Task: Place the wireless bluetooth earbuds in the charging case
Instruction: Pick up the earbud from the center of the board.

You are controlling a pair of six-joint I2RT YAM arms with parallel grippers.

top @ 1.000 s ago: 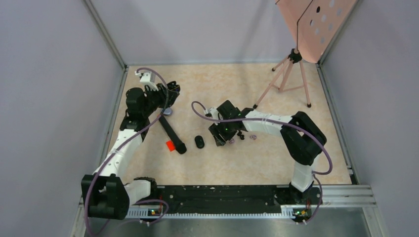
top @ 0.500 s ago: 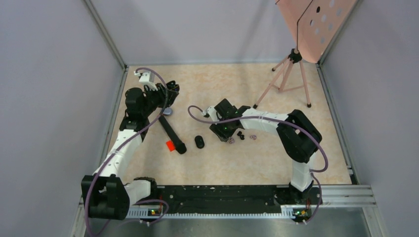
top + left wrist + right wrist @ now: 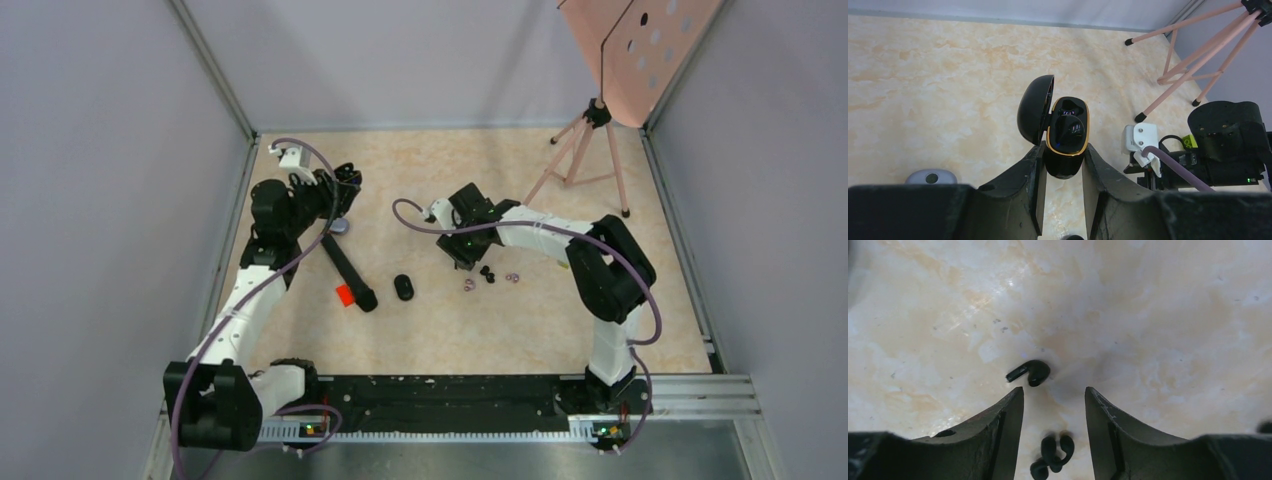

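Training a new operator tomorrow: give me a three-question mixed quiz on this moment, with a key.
1. True or false: the glossy black gold-rimmed charging case held in the left gripper has its lid shut.
2. The right gripper is: A) shut on an earbud; B) open over small black earbuds; C) shut on the case.
3. Fill in: the pink tripod stands at the far ____ corner of the beige marbled table.
Key: 1 false; 2 B; 3 right.

Marbled table (image 3: 450, 330), black earbuds (image 3: 487, 273), microphone (image 3: 350, 272), black case (image 3: 403, 287)
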